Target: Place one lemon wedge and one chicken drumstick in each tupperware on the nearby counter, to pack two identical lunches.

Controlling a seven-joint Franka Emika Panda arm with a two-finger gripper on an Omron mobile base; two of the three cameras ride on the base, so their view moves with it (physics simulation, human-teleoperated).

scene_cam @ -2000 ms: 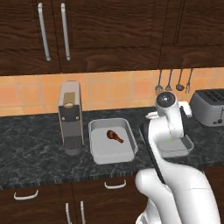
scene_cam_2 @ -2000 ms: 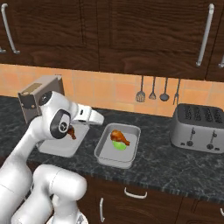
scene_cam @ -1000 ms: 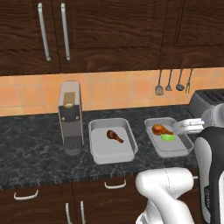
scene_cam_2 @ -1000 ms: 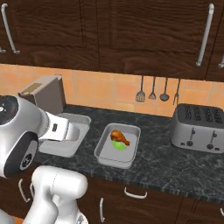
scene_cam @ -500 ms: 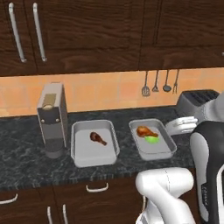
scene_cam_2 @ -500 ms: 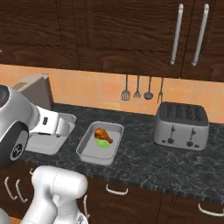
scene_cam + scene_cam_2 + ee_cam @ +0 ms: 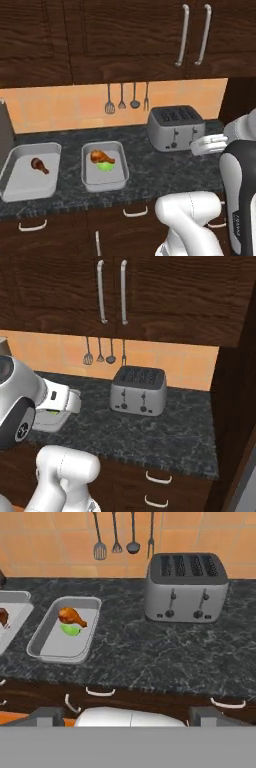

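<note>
Two pale grey tupperware trays sit on the dark marbled counter (image 7: 165, 172). The left tupperware (image 7: 20, 187) holds a dark reddish-brown chicken drumstick (image 7: 39, 165). The right tupperware (image 7: 114, 182) holds an orange-golden chicken drumstick (image 7: 101, 157) with a lime-green lemon wedge (image 7: 104, 166) touching it; in the hand view this tray (image 7: 50, 648) lies at the left. My gripper (image 7: 129, 716) is open, its fingertips (image 7: 47, 716) wide apart with nothing between them. It hangs in front of the counter edge, well right of both trays.
A steel toaster (image 7: 175, 127) stands at the back of the counter, right of the trays. Utensils (image 7: 121, 97) hang on the orange tiled wall. Drawers with curved silver handles (image 7: 100, 692) run below the counter. A dark tall cabinet (image 7: 235, 406) ends the counter at the right.
The whole scene has slid left, so the base has driven right. The trays now lie far left and the toaster near the middle. The gripper stays open.
</note>
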